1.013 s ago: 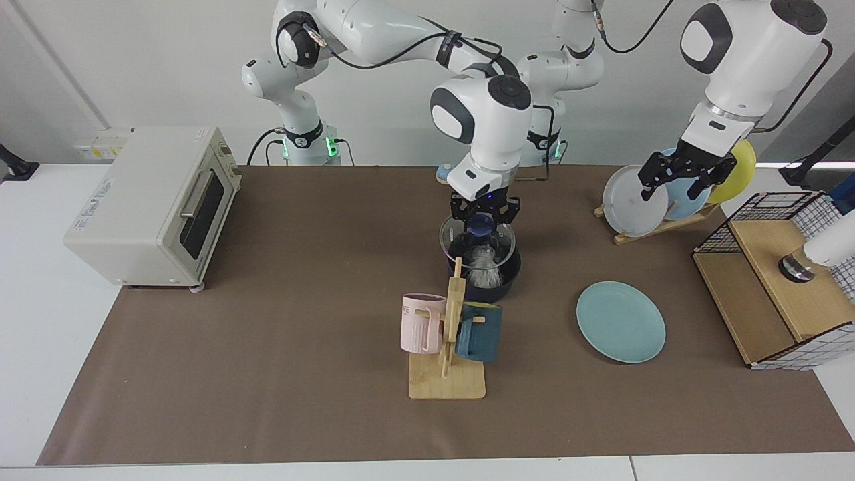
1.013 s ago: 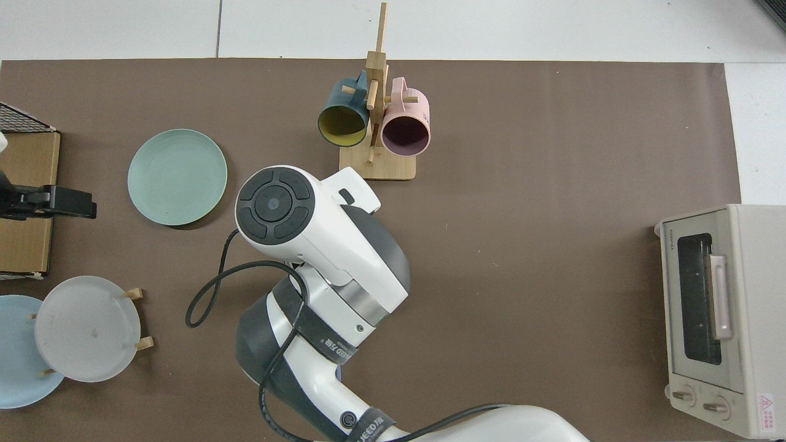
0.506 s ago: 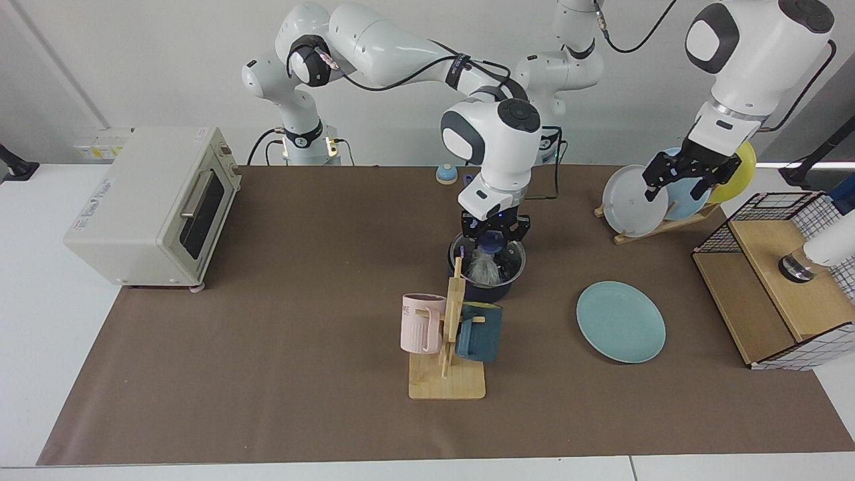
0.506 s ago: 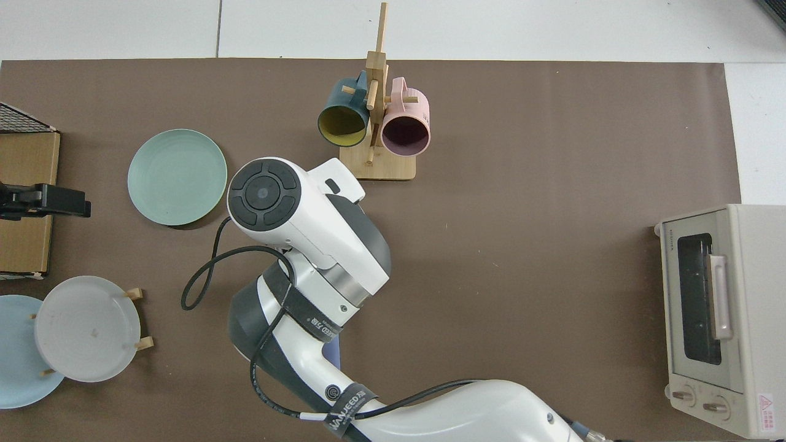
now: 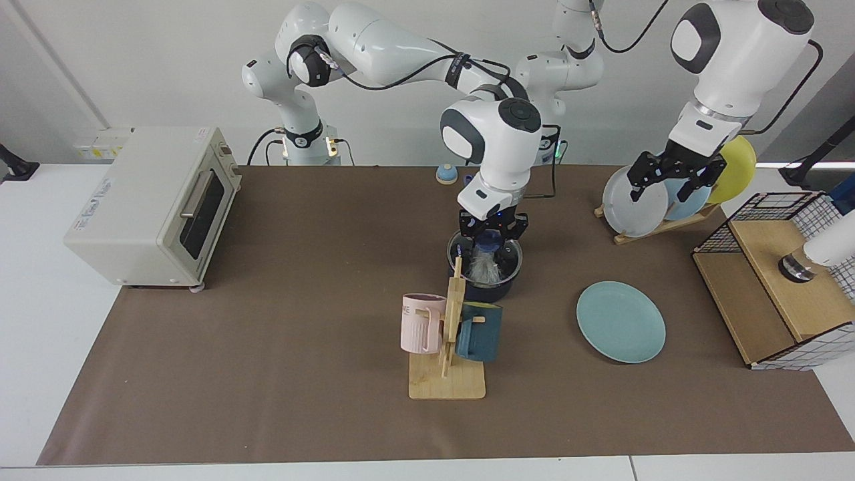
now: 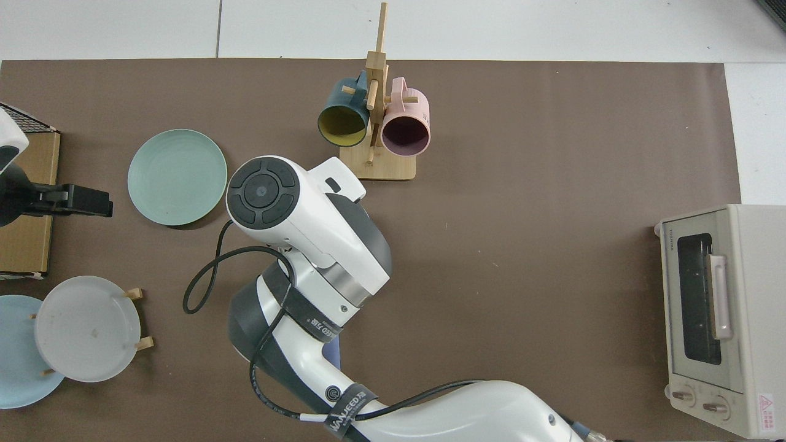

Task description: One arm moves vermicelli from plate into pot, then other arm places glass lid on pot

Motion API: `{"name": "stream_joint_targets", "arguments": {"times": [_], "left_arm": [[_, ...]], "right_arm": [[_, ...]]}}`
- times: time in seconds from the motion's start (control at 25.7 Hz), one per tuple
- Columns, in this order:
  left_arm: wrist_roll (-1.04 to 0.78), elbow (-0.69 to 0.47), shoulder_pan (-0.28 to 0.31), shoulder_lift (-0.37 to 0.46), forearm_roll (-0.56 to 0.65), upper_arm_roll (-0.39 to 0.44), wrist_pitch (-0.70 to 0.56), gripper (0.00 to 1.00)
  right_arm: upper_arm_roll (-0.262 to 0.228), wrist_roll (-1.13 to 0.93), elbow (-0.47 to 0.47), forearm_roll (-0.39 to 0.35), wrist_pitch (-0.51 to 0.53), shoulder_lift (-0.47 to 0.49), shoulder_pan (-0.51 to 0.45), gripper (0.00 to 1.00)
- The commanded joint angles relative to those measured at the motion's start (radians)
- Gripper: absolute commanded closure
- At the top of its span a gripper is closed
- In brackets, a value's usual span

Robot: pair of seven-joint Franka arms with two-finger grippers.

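The dark navy pot [image 5: 499,288] stands mid-table with the white vermicelli [image 5: 482,268] bundled inside it. The glass lid [image 5: 512,259] rests level on the pot's rim. My right gripper [image 5: 491,234] reaches straight down and is shut on the lid's blue knob. In the top view the right arm [image 6: 307,221] hides the pot and lid; only a bit of blue handle [image 6: 332,355] shows. The teal plate [image 5: 621,322] [image 6: 177,177] lies bare to one side. My left gripper [image 5: 670,184] [image 6: 73,201] hangs open in the air before the upright plates, holding nothing.
A wooden mug rack [image 5: 449,374] with a pink mug [image 5: 421,324] and a dark teal mug [image 5: 479,332] stands just in front of the pot. Also here: a toaster oven [image 5: 157,204], a rack of upright plates [image 5: 634,194] and a wire-and-wood box [image 5: 778,287].
The right gripper lowered the glass lid from above the pot onto its rim. The left gripper drifted a little toward the table's middle.
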Motion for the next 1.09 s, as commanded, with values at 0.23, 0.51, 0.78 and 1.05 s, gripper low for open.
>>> {"name": "stream_joint_targets", "arguments": {"times": [0.23,0.51,0.78,1.05], "left_arm": [[0.001,-0.005,-0.006,-0.016,-0.010,0.008,-0.005,0.00],[0.001,-0.005,-0.005,-0.016,-0.010,0.008,-0.005,0.00],[0.001,-0.005,-0.005,-0.016,-0.010,0.008,-0.005,0.00],[0.001,-0.005,-0.005,-0.017,-0.010,0.009,-0.005,0.00]], "right_arm": [[0.002,-0.031,-0.029,-0.003,0.028,-0.005,0.001,1.00],[0.004,-0.051,-0.046,0.001,0.040,-0.015,-0.002,1.00],[0.004,-0.054,-0.109,0.004,0.092,-0.051,-0.004,1.00],[0.004,-0.057,-0.126,0.006,0.097,-0.061,-0.004,1.00]]}}
